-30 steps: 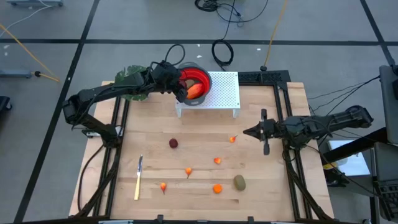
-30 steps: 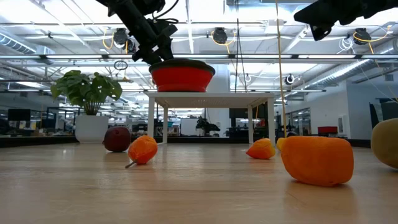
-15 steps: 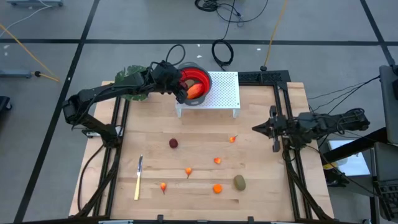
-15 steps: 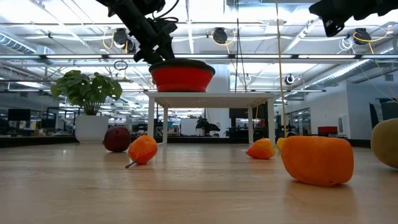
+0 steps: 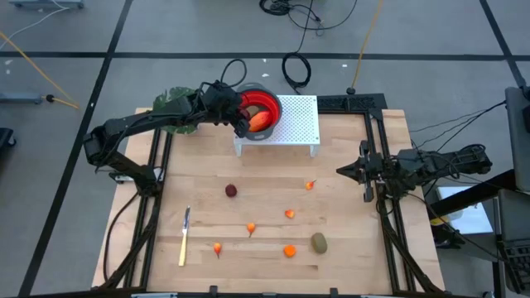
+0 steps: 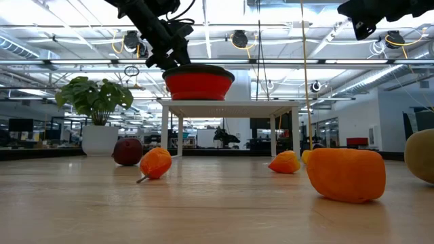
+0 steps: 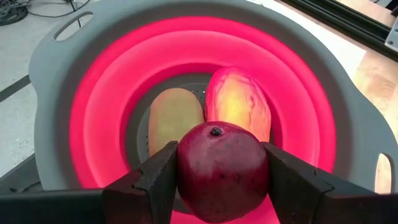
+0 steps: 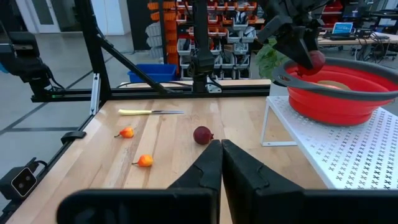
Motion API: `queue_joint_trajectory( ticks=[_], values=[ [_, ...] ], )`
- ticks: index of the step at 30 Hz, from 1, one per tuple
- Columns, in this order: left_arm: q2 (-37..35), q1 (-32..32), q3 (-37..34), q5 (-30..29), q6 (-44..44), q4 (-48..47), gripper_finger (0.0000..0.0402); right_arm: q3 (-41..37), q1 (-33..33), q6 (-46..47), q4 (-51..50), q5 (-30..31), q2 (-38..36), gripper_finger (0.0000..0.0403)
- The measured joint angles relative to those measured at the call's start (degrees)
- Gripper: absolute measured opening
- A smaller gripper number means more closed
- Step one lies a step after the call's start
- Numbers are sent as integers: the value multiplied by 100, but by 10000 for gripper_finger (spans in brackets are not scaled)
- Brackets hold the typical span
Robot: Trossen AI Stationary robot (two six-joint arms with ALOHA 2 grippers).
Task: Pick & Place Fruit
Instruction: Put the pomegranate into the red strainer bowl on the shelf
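So, counts first.
Dark red balls: two. One sits clamped in the left gripper (image 7: 217, 186), the other dark red ball (image 5: 231, 190) lies on the wooden table (image 5: 348, 248), left of centre.
Olive-brown ovals: two. One olive-brown oval (image 7: 175, 118) lies in the bowl, the other oval (image 5: 319, 242) on the table near the front edge.
Elongated red-orange piece (image 7: 239, 103): one, in the bowl, touching the oval beside it.
Tiny orange pieces: five on the table, at (image 5: 310, 185), (image 5: 289, 213), (image 5: 251, 227), (image 5: 217, 247) and (image 5: 289, 251).
Bowl: one red bowl (image 5: 263, 103) with a grey rim, on the white perforated stand (image 5: 300, 124) at the table's back edge.
Left gripper: over the bowl, fingers (image 7: 155, 180) pressed on both sides of the held ball (image 7: 222, 168). Ball hangs just above the two pieces in the bowl, apart from them.
Right gripper (image 5: 339, 174): fingers closed together, nothing held, above the table's right side, well apart from all the fruit.
Knife: one pale-yellow knife (image 5: 184, 238) near the table's left front.
Plant: one green leafy plant (image 5: 172, 102) on the table's back left corner.
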Motion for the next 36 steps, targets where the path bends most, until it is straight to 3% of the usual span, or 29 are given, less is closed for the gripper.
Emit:
queue_joint_trajectory(
  ticks=[7,11,20,26,36],
  values=[
    [0,0,0,-2,7,16,258,0,0,0,0,-2,0,4],
    [-41,39,14,-95,503,271,280,0,0,0,4,-4,0,4],
    [-66,-134,1360,-152,789,-299,291,0,2,297,9,-26,2,4],
    [-66,-694,1900,-94,131,-1519,292,0,2,275,7,-27,2,4],
    [-59,-1848,1917,-104,-1666,-3225,292,0,2,258,7,-28,2,4]
  ],
)
